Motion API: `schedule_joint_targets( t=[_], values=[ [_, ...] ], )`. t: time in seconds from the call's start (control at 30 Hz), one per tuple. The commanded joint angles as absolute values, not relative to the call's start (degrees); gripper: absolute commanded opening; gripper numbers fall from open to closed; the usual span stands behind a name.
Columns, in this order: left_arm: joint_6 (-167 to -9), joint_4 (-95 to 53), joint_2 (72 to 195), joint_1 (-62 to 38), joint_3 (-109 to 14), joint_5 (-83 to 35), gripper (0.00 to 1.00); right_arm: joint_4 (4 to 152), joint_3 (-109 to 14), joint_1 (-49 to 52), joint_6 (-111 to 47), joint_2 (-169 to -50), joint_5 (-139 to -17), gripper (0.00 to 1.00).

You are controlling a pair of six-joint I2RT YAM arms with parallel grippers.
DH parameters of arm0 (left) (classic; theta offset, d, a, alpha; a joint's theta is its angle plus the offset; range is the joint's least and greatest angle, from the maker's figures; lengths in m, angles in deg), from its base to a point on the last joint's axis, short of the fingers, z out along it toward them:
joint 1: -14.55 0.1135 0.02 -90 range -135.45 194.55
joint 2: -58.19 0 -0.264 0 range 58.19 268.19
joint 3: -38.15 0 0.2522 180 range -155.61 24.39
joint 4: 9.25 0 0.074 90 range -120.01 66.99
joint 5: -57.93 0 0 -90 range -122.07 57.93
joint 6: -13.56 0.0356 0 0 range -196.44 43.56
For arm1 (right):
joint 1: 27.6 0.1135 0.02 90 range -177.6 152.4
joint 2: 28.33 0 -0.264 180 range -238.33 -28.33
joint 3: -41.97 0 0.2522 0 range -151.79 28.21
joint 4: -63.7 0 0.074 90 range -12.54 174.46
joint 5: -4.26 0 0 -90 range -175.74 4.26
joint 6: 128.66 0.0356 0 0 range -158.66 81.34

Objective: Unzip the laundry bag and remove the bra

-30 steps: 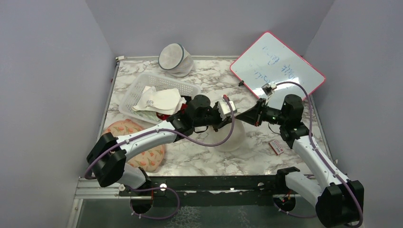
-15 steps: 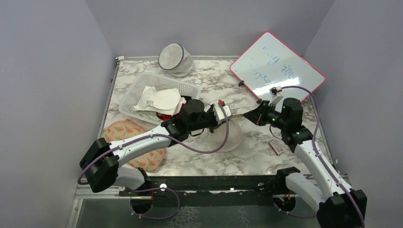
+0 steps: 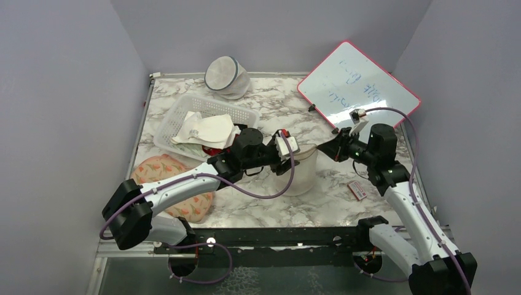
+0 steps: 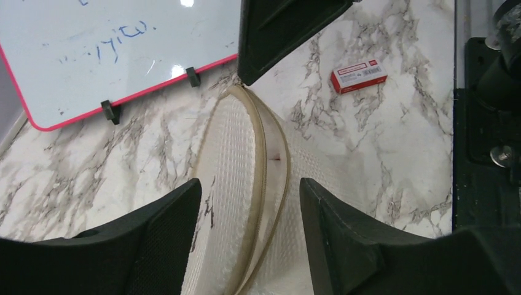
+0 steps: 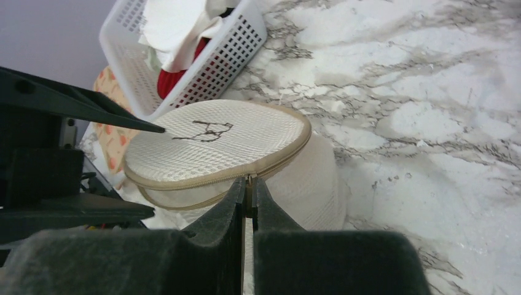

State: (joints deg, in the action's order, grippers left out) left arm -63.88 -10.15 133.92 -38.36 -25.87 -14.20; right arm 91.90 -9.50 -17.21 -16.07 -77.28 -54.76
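bag [image 3: 304, 175]: mid worktop [image 3: 276, 98], dome side down, flat face up with the black drawing [image 5: 206, 130] on top.
zip: parted along the left part of the rim; the lid edge stands off the wall there.
right hand [image 5: 249, 182]: at the bag's right rim, fingers pressed together, pinching the zip pull [image 5: 247, 200].
left hand [image 4: 249, 184]: at the bag's left rim, fingers spread, one over the flat face, one beside the wall. Contact can't be told.
in the way: the left arm lies across the worktop between the basket [image 3: 174, 123] and the bag.
basket: far left, near the bag, holds a white cloth [image 3: 206, 129] and a red cloth [image 5: 175, 77].
mesh bag [image 3: 226, 75]: far edge, well apart.
whiteboard [image 3: 359, 83]: far right, propped up, tilted.
red box [image 3: 357, 190]: flat on the worktop, right of the bag, apart from it.
patterned bundle [image 3: 156, 167]: near left, partly under the left arm.
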Motion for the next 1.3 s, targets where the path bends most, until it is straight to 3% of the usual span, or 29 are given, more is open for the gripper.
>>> schedule_joint_targets(
  t=[0.0,0.2,0.47,0.67,0.77,1.1,1.27],
  values=[
    [-66.01,-9.05,133.63,-38.28,-28.23,-8.47,0.55,92.28,-13.36,-17.38,-18.79,-77.18,-46.18,0.01],
    [-69.8,-7.93,135.08,-38.38,-28.99,-7.44,0.54,90.75,-14.79,-16.35,-16.82,-77.7,-42.06,0.01],
    [-71.44,-8.14,137.24,-38.45,-29.74,-7.21,0.34,87.57,-13.64,-10.43,-15.28,-79.95,-44.6,0.01],
    [-69.7,-9.21,137.12,-38.4,-29.89,-9.93,0.08,86.57,-13.34,-9.49,-14.87,-80.24,-44.94,0.01],
    [-69.22,-9.21,136.78,-38.46,-29.55,-10.47,0.0,86.52,-13.14,-9.49,-15.13,-80.17,-45.09,0.01],
    [-65.91,-7.61,133.86,-38.4,-27.11,-13.69,0.0,89.36,-12.17,-10.56,-16.28,-82.48,-50.25,0.01],
    [-64.91,-6.31,132.63,-38.42,-25.93,-13.36,0.0,88.11,-9.73,-19.82,-16.87,-86.19,-43.4,0.01]
  ],
)
